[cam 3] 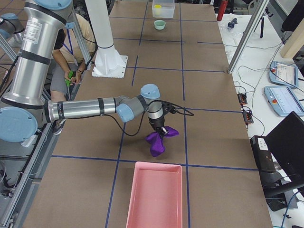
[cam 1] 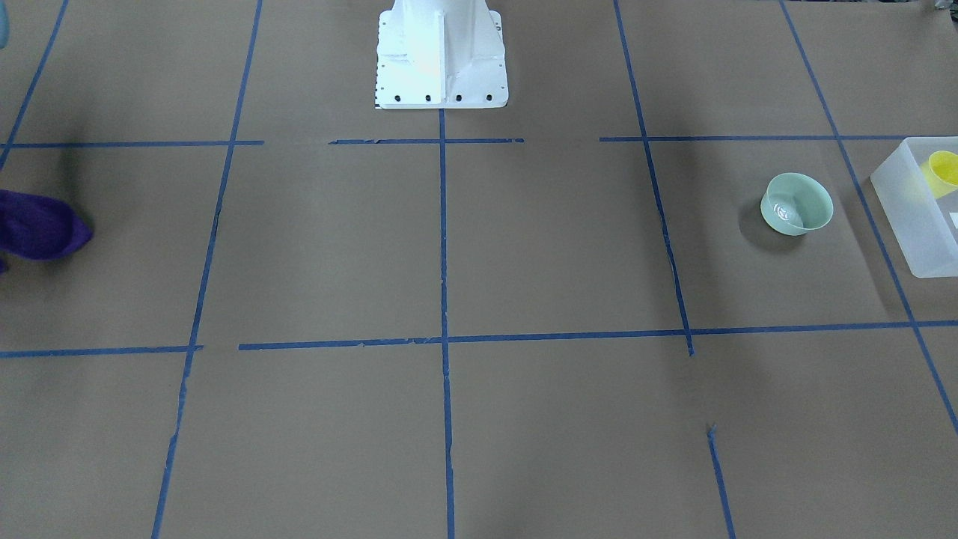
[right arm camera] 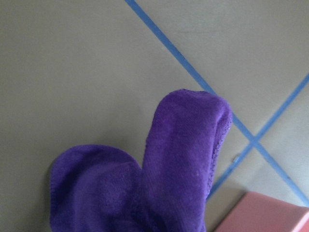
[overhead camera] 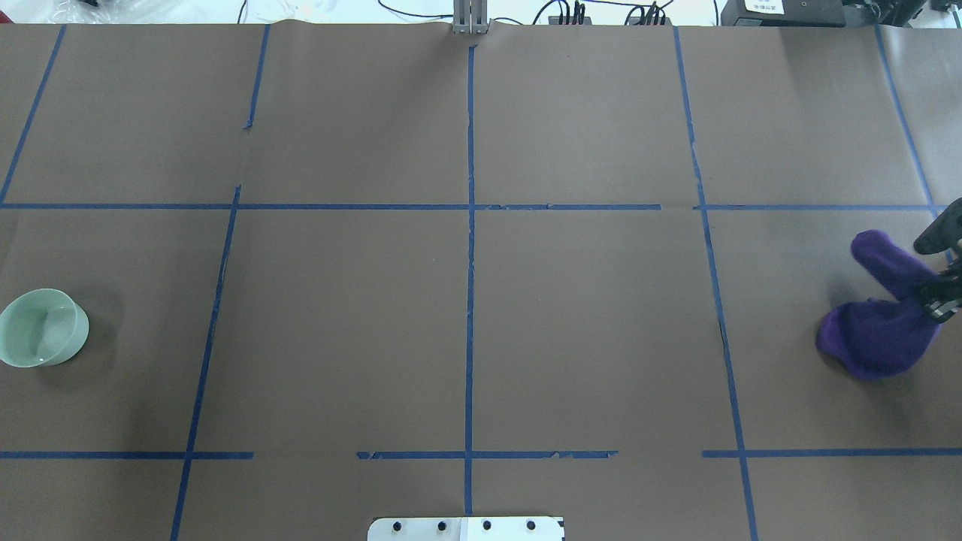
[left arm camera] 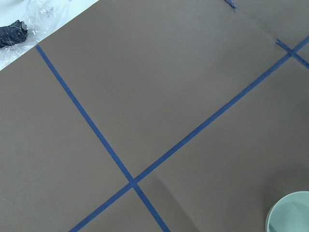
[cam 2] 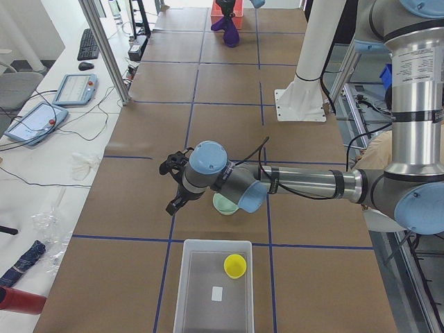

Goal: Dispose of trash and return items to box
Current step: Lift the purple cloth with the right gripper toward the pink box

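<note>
Cup: The yellow cup (cam 2: 234, 265) is sitting inside the box (cam 2: 186, 281), toward the end closest to the bowl.
Bowl: The green bowl (cam 1: 797, 203) is standing right way up on the table (overhead camera: 586, 338). It is sitting outside the box, near it, on the robot's left side.
Box: It is resting at the left end of the table. A small white slip (cam 2: 217, 293) is lying flat on its floor, apart from the cup.
Left gripper: The left gripper (cam 2: 170, 187) is hovering over the table just beside the bowl. The arm is covering part of the bowl in the side view. I cannot tell if its fingers are open or closed, but it is not holding anything.
Left wrist view: It is looking down at brown table, two crossing lines of blue tape (left arm camera: 133, 180) and a bit of the bowl's rim in the corner.
Right gripper: The right gripper (cam 3: 160, 125) is squeezing closed on the purple cloth (overhead camera: 875, 330) and holding it up at the right end of the table.
Cloth: One part is sticking out to the side and the rest is hanging down close to the table. I cannot tell if it is touching.
Tray: A pink tray (cam 3: 154, 197) is lying near the cloth, at the table's right end.
</note>
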